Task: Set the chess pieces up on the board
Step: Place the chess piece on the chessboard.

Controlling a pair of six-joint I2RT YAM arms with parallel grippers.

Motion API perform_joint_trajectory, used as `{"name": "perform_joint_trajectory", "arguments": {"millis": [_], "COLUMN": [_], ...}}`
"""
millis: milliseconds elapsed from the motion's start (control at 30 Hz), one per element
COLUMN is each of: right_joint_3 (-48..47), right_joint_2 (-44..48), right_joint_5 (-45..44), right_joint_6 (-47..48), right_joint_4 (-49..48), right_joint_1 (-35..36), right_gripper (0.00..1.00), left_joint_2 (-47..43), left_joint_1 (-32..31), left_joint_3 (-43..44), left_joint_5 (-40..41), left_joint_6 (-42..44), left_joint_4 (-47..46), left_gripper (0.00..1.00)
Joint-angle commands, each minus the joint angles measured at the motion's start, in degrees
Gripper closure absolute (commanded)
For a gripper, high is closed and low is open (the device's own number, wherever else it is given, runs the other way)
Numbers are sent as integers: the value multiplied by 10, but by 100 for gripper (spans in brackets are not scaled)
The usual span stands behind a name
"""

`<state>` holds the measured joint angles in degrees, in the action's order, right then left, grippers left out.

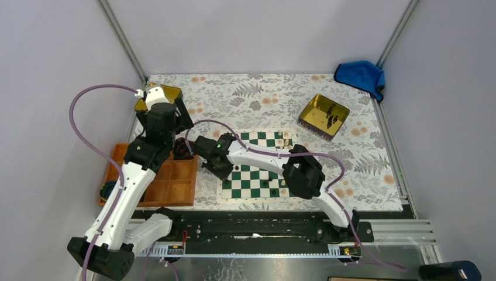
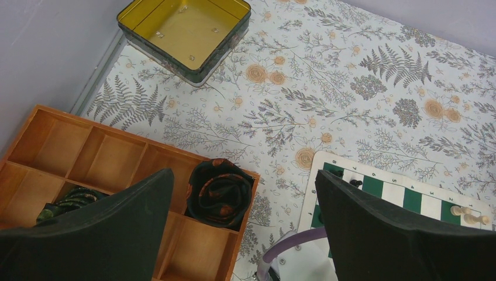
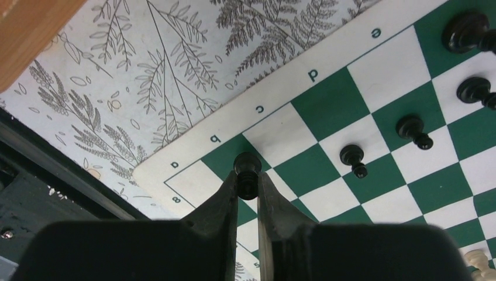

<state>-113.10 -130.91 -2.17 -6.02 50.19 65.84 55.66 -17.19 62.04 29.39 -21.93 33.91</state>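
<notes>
Black chess piece (image 3: 247, 167) clamped between right jaws, over board (image 3: 327, 99) corner; four more black pieces (image 3: 352, 158) ahead-right of jaws. Left jaws spread wide above wooden tray (image 2: 55, 143) (rolled dark cloth (image 2: 219, 193) in one compartment).

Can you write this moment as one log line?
right tool: shut on black pawn | pawn: near board corner | left tool: open, empty

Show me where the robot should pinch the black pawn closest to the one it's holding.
Probably best by the thin neck under its round head, coming down from above. The black pawn stands upright with room on both sides, so fingers fit around it, like the right gripper pinching the held pawn.
</notes>
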Motion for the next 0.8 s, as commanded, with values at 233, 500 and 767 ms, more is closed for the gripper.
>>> {"name": "perform_joint_trajectory", "arguments": {"millis": [233, 500, 767], "right_joint_3": [-24, -8, 9], "right_joint_2": [-10, -8, -9], "right_joint_5": [-33, -29, -14], "right_joint_6": [10, 10, 7], "right_joint_4": [-34, -49, -56], "right_joint_1": [-11, -22, -27], "right_gripper": [100, 100, 99], "left_joint_2": [-1, 1, 5], "left_joint_1": [4, 4, 4], "left_joint_3": [4, 5, 12], "left_joint_5": [1, 1, 6], "left_joint_6": [2, 3, 4], "left_joint_4": [-13, -14, -13], "left_gripper": [1, 1, 1]}}
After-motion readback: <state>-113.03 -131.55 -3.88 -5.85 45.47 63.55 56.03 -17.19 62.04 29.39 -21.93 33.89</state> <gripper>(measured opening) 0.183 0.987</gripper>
